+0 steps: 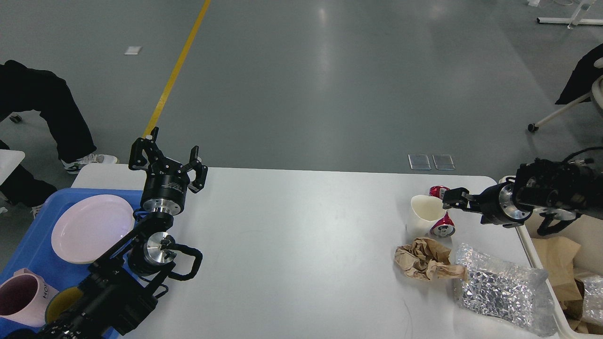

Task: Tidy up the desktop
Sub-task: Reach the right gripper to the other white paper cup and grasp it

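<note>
The white desktop (301, 245) carries rubbish at its right end: a white paper cup (425, 213), a crushed red can (443, 228) leaning behind it, crumpled brown paper (423, 259) and a silver foil bag (499, 292). My right gripper (451, 198) reaches in from the right, low over the table, its tips at the cup's right rim and the can. Its fingers look dark and close together, so their state is unclear. My left gripper (168, 159) points up at the table's far left, open and holding nothing.
A blue tray (28, 245) at the left edge holds a pink plate (92, 228), a pink mug (21, 299) and a yellow bowl (61, 301). A cream bin (527, 240) with brown paper stands off the right edge. A person's legs (47, 108) are at far left.
</note>
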